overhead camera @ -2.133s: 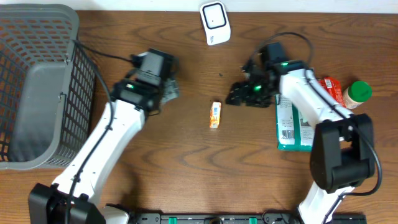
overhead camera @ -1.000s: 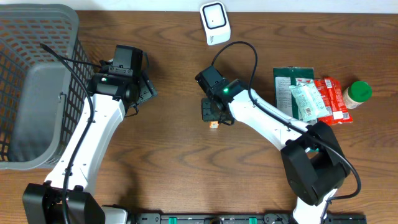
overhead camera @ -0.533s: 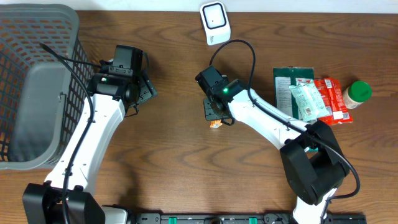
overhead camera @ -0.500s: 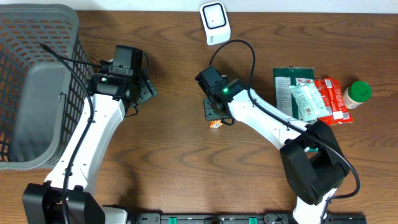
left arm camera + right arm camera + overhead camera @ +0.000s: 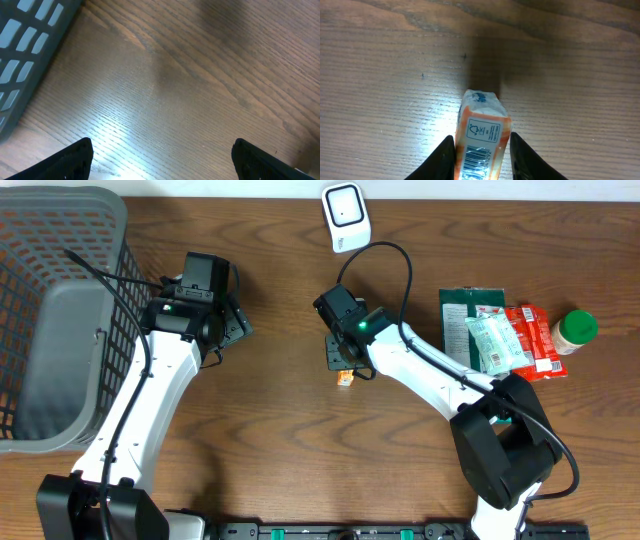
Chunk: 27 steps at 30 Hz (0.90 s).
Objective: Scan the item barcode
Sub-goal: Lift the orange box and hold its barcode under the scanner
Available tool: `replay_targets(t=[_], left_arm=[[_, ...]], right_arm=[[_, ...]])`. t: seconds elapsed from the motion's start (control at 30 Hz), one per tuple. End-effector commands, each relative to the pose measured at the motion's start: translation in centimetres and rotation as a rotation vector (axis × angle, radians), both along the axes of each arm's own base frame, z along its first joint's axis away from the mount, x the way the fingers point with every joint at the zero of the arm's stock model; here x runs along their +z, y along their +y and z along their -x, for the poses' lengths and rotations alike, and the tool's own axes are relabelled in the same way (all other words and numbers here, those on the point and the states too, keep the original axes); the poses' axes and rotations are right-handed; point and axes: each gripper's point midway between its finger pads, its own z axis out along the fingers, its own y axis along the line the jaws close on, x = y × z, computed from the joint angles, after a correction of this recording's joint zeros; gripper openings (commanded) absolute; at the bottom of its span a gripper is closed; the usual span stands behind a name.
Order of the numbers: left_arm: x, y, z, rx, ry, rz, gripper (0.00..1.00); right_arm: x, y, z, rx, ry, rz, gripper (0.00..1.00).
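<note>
**The right claw (image 5: 481,152) is gripping the small orange box (image 5: 483,125), near the white scanner (image 5: 346,218), on the robot's side of it.**
Its jaws are pressing both sides of the box, and the left claw (image 5: 160,162) is hanging wide open, empty. The box could be twisting in this narrow hold, turning its barcode (image 5: 475,164) away from the scanner. It is orange-edged and white-labelled.

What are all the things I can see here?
basket: one, grey, far left.
scanner: one, white, top middle.
small box: one, orange and white, middle.
green packet: one, dark green, right.
clear packet: one, pale green, atop the green and red packets.
red packet: one, red, right, beside jar.
jar: one, green lid, far right.
table: one, brown wood, underneath.
left pincer: one, black, open, beside basket.
right pincer: one, black, closed on small box.
</note>
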Motion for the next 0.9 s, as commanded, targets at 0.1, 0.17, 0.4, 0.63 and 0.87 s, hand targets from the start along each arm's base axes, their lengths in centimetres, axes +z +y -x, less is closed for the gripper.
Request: replay_targets(t=[0.1, 0.17, 0.4, 0.63, 0.87], left_arm=[[0.0, 0.3, -0.1, 0.002, 0.003, -0.015, 0.89], [0.0, 0.3, -0.1, 0.003, 0.004, -0.015, 0.89], [0.0, 0.3, -0.1, 0.002, 0.003, -0.015, 0.89], [0.0, 0.3, -0.1, 0.002, 0.003, -0.014, 0.89], [0.0, 0.3, -0.1, 0.003, 0.003, -0.015, 0.89]], right_arm=[[-0.5, 0.1, 0.1, -0.019, 0.007, -0.002, 0.26], [-0.5, 0.1, 0.1, -0.020, 0.006, -0.002, 0.26], [-0.2, 0.6, -0.6, 0.023, -0.027, -0.011, 0.21], [-0.1, 0.8, -0.8, 0.067, -0.040, -0.004, 0.25], [1.0, 1.1, -1.2, 0.127, -0.071, -0.001, 0.56]])
